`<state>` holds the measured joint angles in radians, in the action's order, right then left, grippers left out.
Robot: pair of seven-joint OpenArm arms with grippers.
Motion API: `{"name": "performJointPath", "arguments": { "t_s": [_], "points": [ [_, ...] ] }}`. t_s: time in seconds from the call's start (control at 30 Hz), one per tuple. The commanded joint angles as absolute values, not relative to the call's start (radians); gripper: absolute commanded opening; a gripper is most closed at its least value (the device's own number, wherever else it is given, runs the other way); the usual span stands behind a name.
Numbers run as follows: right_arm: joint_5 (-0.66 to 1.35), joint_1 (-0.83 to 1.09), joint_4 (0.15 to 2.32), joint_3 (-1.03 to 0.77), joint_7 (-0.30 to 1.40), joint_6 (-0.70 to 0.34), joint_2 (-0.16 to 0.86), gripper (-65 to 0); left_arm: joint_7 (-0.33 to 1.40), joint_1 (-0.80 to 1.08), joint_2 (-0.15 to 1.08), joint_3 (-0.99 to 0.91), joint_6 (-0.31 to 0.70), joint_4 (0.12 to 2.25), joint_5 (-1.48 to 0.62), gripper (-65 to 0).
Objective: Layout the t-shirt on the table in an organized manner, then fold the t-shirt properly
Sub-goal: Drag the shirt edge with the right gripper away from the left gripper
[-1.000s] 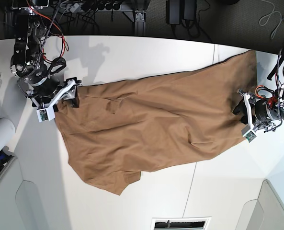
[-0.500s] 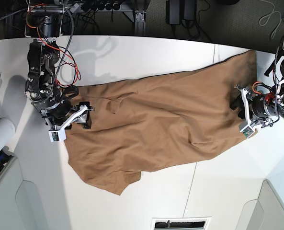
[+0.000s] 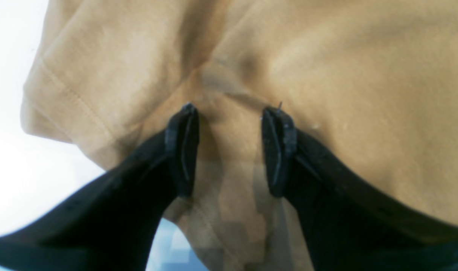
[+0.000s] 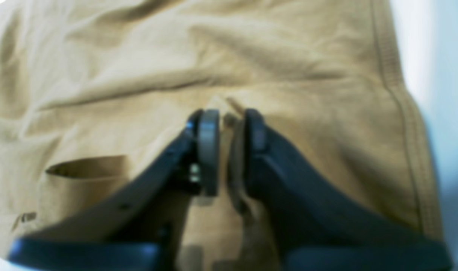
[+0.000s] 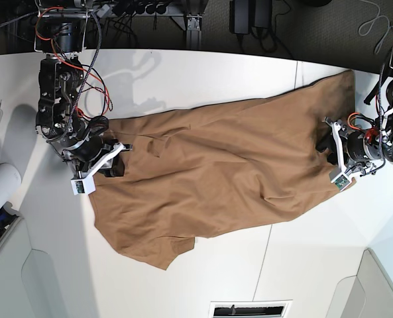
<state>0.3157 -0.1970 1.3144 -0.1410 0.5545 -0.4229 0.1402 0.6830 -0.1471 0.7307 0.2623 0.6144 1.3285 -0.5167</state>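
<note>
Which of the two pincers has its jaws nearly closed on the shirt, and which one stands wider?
The right pincer is nearly closed, pinching a fold of the t-shirt. The left pincer stands wider, with cloth between its jaws.

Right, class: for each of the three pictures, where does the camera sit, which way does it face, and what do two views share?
Base: overhead, looking down at the table; both arms show.
Left wrist: behind the left gripper, facing the t-shirt; two gripper fingers show, cloth between them.
Right wrist: behind the right gripper, nearly shut on a fold.
Shared: the t-shirt appears in all three.
</note>
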Motion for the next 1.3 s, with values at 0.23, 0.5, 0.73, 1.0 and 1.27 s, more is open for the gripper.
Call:
{"name": "performJointPath", "arguments": {
  "t_s": [0.23,0.5,0.73,1.0,1.27],
  "points": [
    [0.334,-0.219,1.333,-0.142,0.552,-0.435,0.147,-65.0,0.678,-0.163,0.745,0.254,0.614,1.340,-0.520,-35.0],
    [0.477,-0.170,1.473,-0.145,0.670,-0.498,0.147,-65.0,0.688,-0.163,0.745,0.254,0.614,1.340,-0.520,-35.0],
    [0.516,0.006,1.761,-0.158,0.772,-0.499,0.176,-65.0,0.694,-0.163,0.745,0.254,0.614,1.340,-0.519,-35.0],
    [0.541,0.282,1.934,-0.226,0.779,-0.503,0.238,-65.0,0.708,-0.163,0.745,0.254,0.614,1.340,-0.520,-35.0],
    [0.591,0.323,2.002,-0.403,0.756,-0.501,0.238,-37.4,0.715,-0.163,0.764,0.253,0.614,1.356,-0.588,-35.0]
  ]
}}
